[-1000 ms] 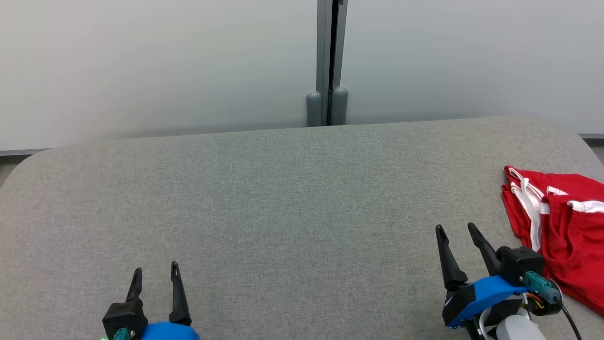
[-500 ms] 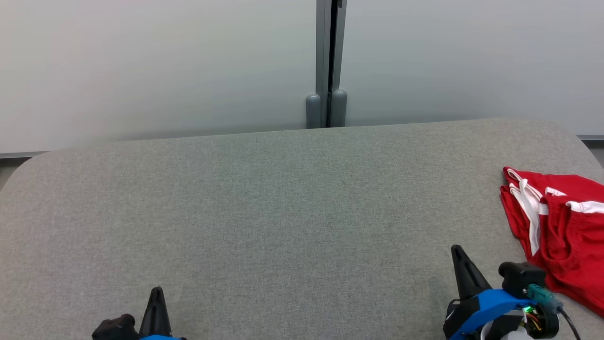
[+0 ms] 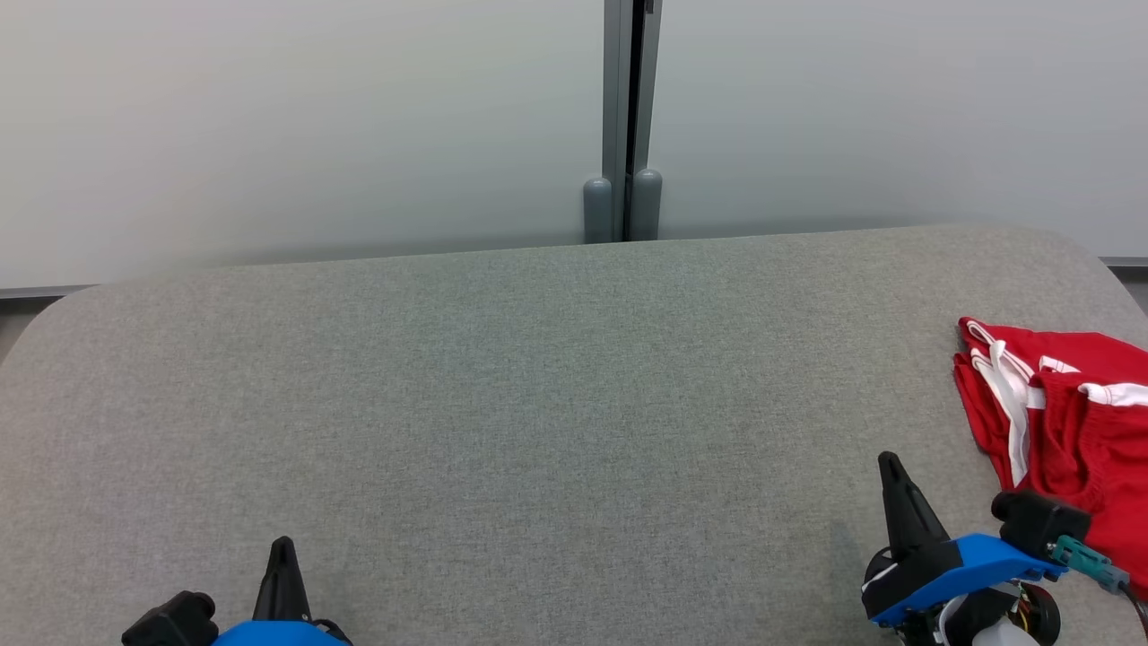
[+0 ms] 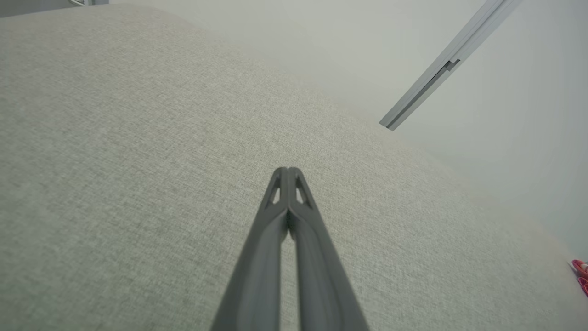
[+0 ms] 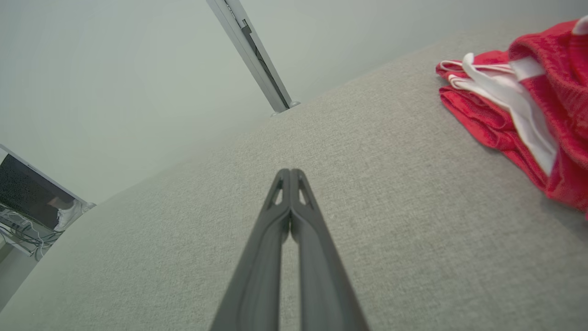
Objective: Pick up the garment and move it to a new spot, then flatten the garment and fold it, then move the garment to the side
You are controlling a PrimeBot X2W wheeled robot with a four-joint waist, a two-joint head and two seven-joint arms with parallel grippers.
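Note:
The garment [image 3: 1067,431] is red with white trim and lies folded at the right edge of the grey table [image 3: 538,404]; the right wrist view shows the garment [image 5: 528,105] at its upper right, and a red sliver of the garment [image 4: 581,271] sits at the left wrist view's right edge. My right gripper [image 3: 891,462] [image 5: 290,172] is shut, empty, just left of the garment and apart from it. My left gripper [image 3: 282,545] [image 4: 287,170] is shut and empty near the table's front left, far from the garment.
Pale wall panels with a grey vertical post [image 3: 623,117] stand behind the table's far edge. The table's corners are rounded. A dark screen and cables [image 5: 27,207] show beyond the table in the right wrist view.
Both grippers have shut from open and drawn back toward the bottom of the head view. The garment has stayed in place.

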